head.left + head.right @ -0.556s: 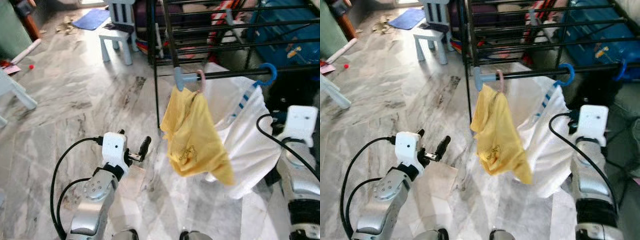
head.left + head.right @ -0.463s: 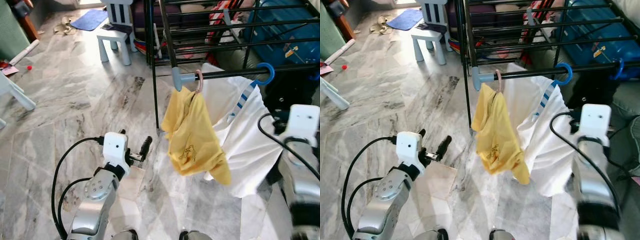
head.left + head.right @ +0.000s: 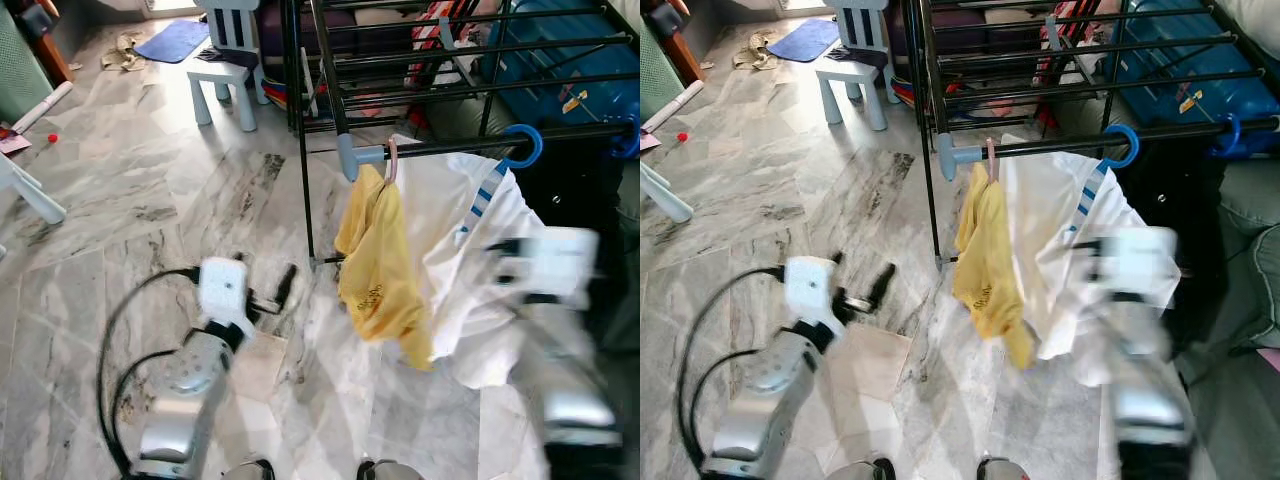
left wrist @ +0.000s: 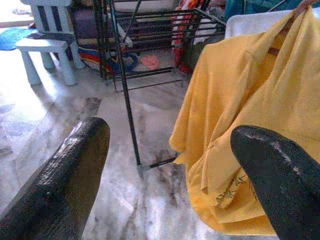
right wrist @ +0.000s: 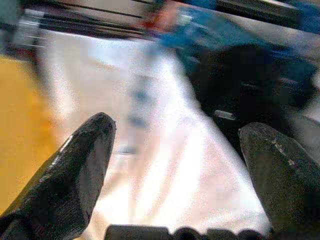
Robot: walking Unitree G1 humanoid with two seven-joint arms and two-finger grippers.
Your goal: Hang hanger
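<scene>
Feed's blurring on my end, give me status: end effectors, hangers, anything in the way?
Left end effector open, empty, low beside the yellow shirt. Right end effector open, empty, facing the white shirt. Both shirts hang on the rack bar. Nothing in the way.

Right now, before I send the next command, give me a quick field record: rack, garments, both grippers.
rack: black drying rack, front bar carries the hangers
yellow garment: yellow shirt hangs on a pink hook at the bar's left end
white garment: white shirt hangs on a blue hook, beside the yellow one
left gripper: left gripper, fingers apart, nothing held, facing the yellow shirt
right gripper: right gripper, fingers apart, facing the white shirt, blurred
</scene>
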